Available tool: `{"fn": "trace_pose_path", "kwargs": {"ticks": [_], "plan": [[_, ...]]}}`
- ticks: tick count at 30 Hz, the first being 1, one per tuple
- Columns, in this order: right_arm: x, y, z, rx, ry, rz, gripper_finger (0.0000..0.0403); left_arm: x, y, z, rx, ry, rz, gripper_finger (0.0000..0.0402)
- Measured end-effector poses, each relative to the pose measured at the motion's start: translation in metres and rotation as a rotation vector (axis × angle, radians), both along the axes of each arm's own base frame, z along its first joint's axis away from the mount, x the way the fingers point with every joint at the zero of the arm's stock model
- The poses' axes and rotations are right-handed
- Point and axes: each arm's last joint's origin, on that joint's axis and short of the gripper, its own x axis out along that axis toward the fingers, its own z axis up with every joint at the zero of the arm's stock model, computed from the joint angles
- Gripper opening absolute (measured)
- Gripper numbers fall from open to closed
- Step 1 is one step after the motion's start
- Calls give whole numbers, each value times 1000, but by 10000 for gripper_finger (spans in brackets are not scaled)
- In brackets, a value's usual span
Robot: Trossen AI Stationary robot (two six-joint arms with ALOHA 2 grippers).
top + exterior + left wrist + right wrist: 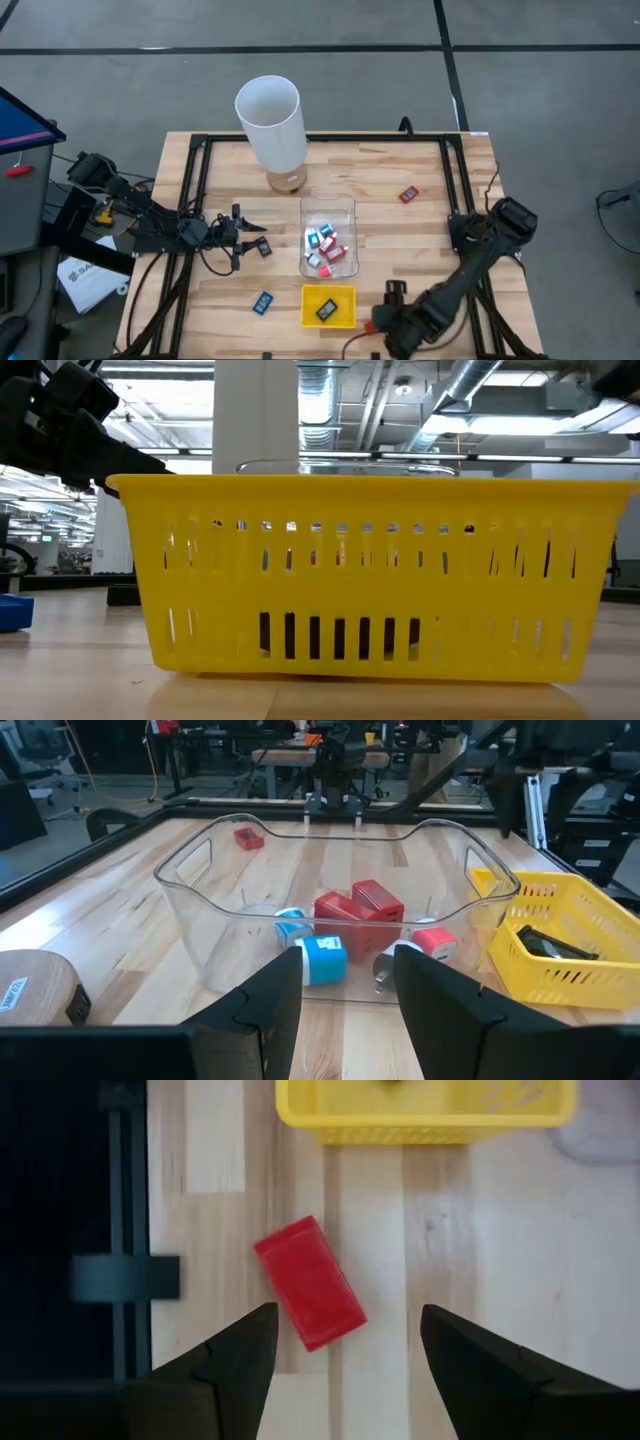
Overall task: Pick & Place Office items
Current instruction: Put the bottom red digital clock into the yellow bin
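Note:
My left gripper [240, 236] [348, 982] is open, just left of the clear bin [328, 208], and points at the bin's wall [215, 890]. Red [355, 915], blue-white [320, 958] and pink [433, 940] items lie in the bin. A black item [263, 247] lies on the table beside this gripper. My right gripper [385, 322] [345, 1345] is open near the near edge, pointing down. Its fingers are well above a red block [310, 1283] [368, 326] that lies flat on the wood, apart from it. A black item [326, 310] lies in the yellow tray [346, 294].
A tall white cylinder [270, 120] stands on a wooden base behind the bin. A blue item [262, 302] lies left of the yellow tray and a red one [408, 194] to the bin's right. A black frame [455, 180] edges the table. The yellow tray [360, 575] fills the low view.

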Motion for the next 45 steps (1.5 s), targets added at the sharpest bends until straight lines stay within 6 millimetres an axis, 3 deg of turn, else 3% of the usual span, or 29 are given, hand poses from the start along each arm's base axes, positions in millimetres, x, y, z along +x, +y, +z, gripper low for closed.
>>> {"fn": "trace_pose_path", "kwargs": {"ticks": [12,21,34,40,45], "plan": [[21,-16,-18,-25,145,283,216,-1,-2,-1,-28,11,-13,154],[27,-4,-54,25,225,322,189,-1,-3,-1,-30,4,-27,154],[28,3,-63,79,171,274,159,-1,-3,0,-37,0,-26,154],[25,3,-57,53,181,253,141,-1,-4,0,-38,0,-26,154],[31,7,-24,57,102,216,153,-1,-4,0,-39,0,-26,154]]}}
